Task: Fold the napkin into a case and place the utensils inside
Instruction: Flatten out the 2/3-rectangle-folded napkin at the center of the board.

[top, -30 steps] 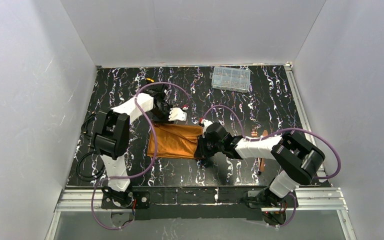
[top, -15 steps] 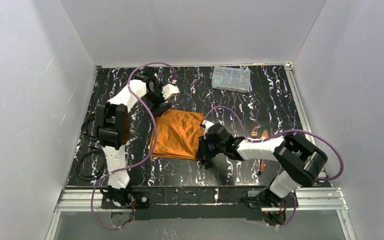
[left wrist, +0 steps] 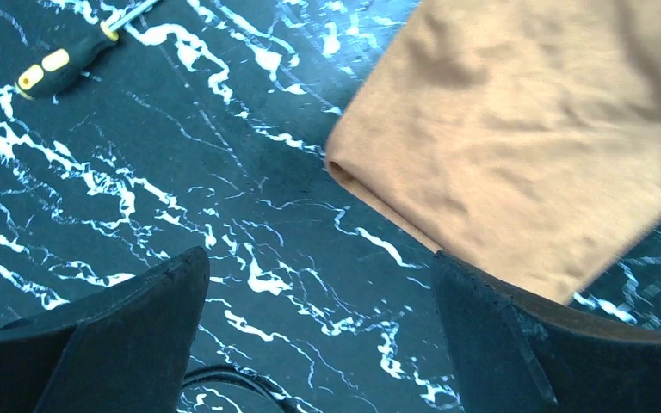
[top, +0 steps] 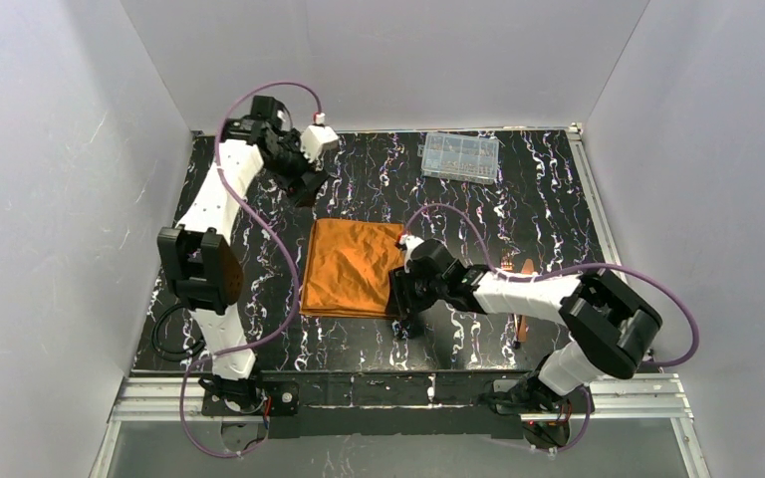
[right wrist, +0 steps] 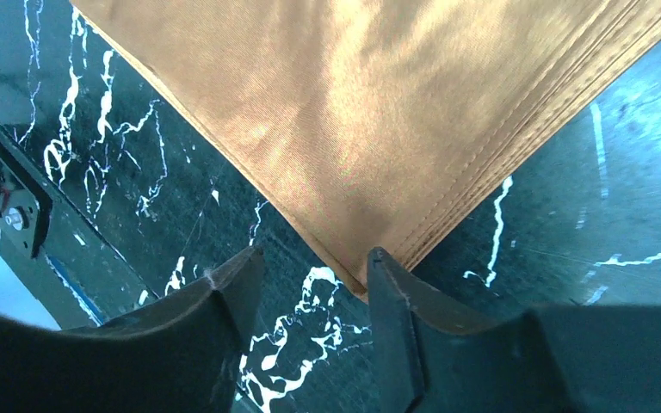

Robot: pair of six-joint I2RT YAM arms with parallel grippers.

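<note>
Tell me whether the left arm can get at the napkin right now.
Probably yes. The left claw hangs open and empty above the table, and the napkin lies just ahead with nothing between. The right claw is at its near right corner, off that path.

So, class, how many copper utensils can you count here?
2, both right of the napkin: a short utensil and a longer utensil, crossed by the right arm; more may be hidden.

Clear plastic compartment box (top: 460,156) at far side of desk (top: 548,209), right of centre. Desk is black w/ white veining. Yellow-black screwdriver (left wrist: 60,58) lies flat on desk, seen in left wrist cam only. White walls (top: 388,60) on 3 sides.
</note>
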